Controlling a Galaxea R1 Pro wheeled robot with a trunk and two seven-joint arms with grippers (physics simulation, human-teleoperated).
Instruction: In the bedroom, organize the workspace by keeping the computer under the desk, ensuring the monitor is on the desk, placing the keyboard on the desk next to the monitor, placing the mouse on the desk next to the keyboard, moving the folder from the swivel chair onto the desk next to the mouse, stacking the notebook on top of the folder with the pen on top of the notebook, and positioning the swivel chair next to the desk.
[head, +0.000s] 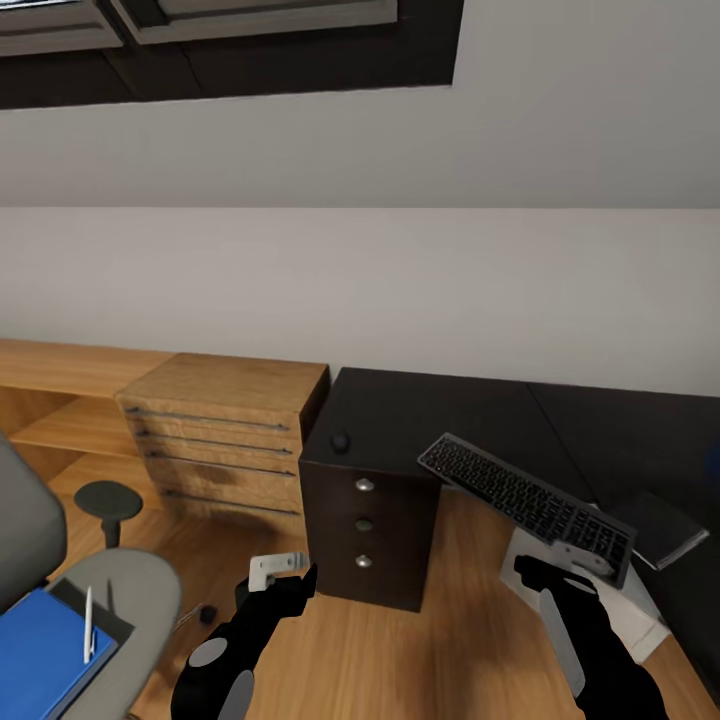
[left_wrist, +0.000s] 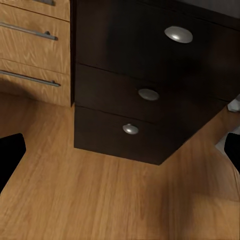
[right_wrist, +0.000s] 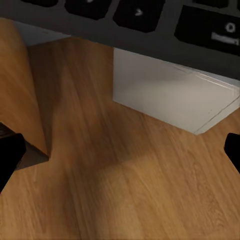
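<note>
Keyboard (head: 528, 494) overhangs the desk (head: 420, 410) front edge, tilted. Your right gripper (head: 560, 578), fingers spread and empty, sits beneath it; left gripper (head: 290, 578) also released. Clamp the overhanging edge squarely, then slide inward.

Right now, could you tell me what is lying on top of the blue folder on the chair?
On the folder lies a whitish pen. The chair seat beneath is mostly covered.
</note>
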